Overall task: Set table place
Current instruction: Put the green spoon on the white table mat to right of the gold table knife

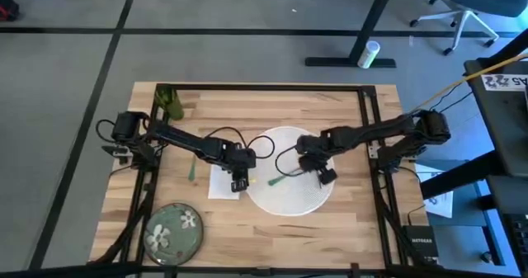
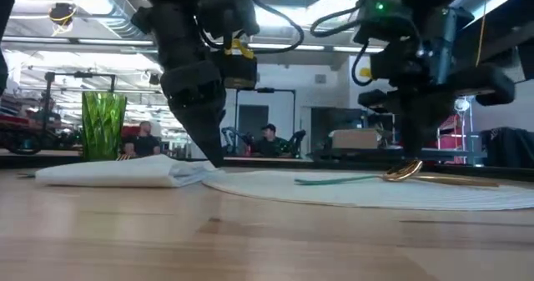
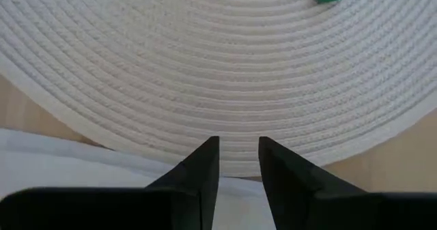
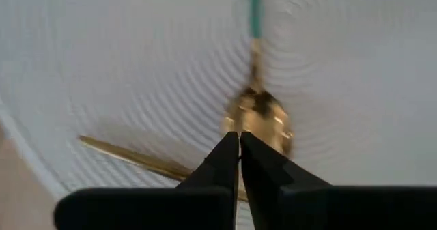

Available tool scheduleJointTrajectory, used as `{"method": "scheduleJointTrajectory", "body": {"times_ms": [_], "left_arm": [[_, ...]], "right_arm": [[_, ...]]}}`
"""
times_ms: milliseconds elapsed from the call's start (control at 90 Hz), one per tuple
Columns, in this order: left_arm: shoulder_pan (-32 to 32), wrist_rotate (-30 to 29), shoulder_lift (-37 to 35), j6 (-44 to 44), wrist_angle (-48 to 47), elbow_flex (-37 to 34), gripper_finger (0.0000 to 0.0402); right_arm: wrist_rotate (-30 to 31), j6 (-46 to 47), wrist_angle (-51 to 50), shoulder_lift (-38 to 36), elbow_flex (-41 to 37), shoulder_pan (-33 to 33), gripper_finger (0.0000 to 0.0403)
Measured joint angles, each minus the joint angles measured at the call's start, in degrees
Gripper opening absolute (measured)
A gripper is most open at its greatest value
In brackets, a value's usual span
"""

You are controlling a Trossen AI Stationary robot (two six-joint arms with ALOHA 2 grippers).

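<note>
Cutlery step: right gripper fingers together over gold spoon on placemat, nothing held; must part them. Left gripper fingers slightly apart, empty, at napkin

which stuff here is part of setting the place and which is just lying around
For the job: placemat, napkin, green floral plate, green cup, green-handled utensil, gold spoon, another green utensil.

Just about: white cylinder on the floor, office chair, papers beside the table.
</note>
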Motion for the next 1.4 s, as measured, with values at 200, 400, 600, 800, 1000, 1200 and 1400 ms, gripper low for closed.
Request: {"method": "scheduleJointTrajectory", "body": {"times_ms": [200, 400, 600, 800, 1000, 1200, 1400], "left_arm": [[-0.1, 0.0, 0.0, 0.0, 0.0, 0.0, 0.0088], [-0.1, 0.0, 0.0, 0.0, 0.0, 0.0, 0.0088], [-0.1, 0.0, 0.0, 0.0, 0.0, 0.0, 0.0088], [-0.1, 0.0, 0.0, 0.3, 0.1, 0.0, 0.0088], [-0.1, 0.0, 0.0, 0.3, 0.3, 0.0, 0.0088], [-0.1, 0.0, 0.0, 0.3, 0.5, 0.0, 0.0088], [-0.1, 0.0, 0.0, 0.3, 0.8, 0.0, 0.0088]], "right_arm": [[6.7, 2.6, 2.0, 0.0, 0.0, -1.4, 0.0003], [2.6, 2.5, 3.4, 0.0, 0.4, -1.2, 0.0003], [-17.0, 0.9, 0.4, 0.3, 0.5, -0.9, 0.0003], [-14.3, 0.9, -3.0, 1.7, 0.5, -0.9, 0.0003], [-10.2, 0.7, -3.6, 4.1, 0.5, -0.8, 0.0003], [0.1, 2.1, -3.2, 4.5, 0.5, -0.8, 0.0003], [0.6, 2.2, -1.9, 4.4, 0.5, -0.8, 0.0003]]}}
